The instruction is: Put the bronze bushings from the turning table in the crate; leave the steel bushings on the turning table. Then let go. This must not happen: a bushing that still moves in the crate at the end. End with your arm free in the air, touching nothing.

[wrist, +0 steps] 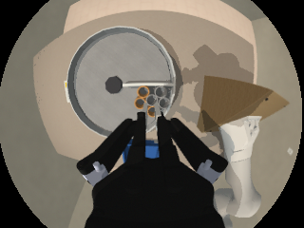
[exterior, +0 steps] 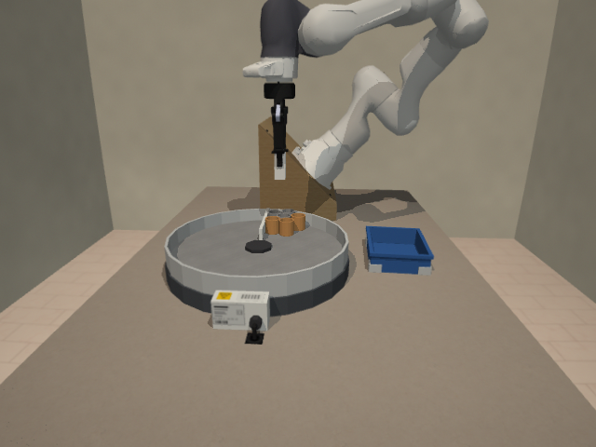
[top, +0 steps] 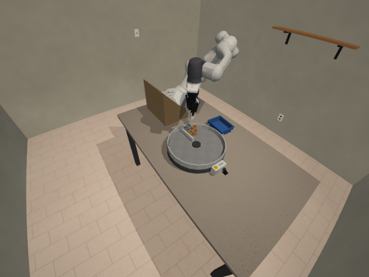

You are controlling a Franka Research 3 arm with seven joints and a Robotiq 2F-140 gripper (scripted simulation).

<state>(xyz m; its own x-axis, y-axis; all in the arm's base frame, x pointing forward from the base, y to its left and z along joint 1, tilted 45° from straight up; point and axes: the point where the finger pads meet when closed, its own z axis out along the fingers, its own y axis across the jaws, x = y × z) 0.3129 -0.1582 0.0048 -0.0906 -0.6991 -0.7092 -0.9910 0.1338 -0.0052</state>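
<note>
The grey turning table (top: 208, 152) (exterior: 207, 254) (wrist: 97, 62) carries three upright bronze bushings (top: 195, 132) (exterior: 286, 227) (wrist: 142, 91) and three steel bushings (top: 185, 128) (exterior: 274, 211) (wrist: 160, 91). They stand in a close cluster beside a pale straight bar (top: 186, 133) (exterior: 263, 225) (wrist: 147, 85), near the rim on the robot's side. My gripper (top: 191, 116) (exterior: 279, 173) (wrist: 151, 108) points down high above the table, close to over the cluster. Its fingers are nearly together, with a narrow gap and nothing held. The blue crate (top: 225, 130) (exterior: 399, 264) (wrist: 151, 151) shows no bushings inside; my fingers partly hide it in the wrist view.
A brown wooden panel (top: 157, 105) (exterior: 282, 178) (wrist: 228, 102) stands between the arm's base and the turning table. A white box (top: 218, 167) (exterior: 239, 310) with a small black knob (top: 225, 171) (exterior: 254, 323) sits against the opposite side of the turning table.
</note>
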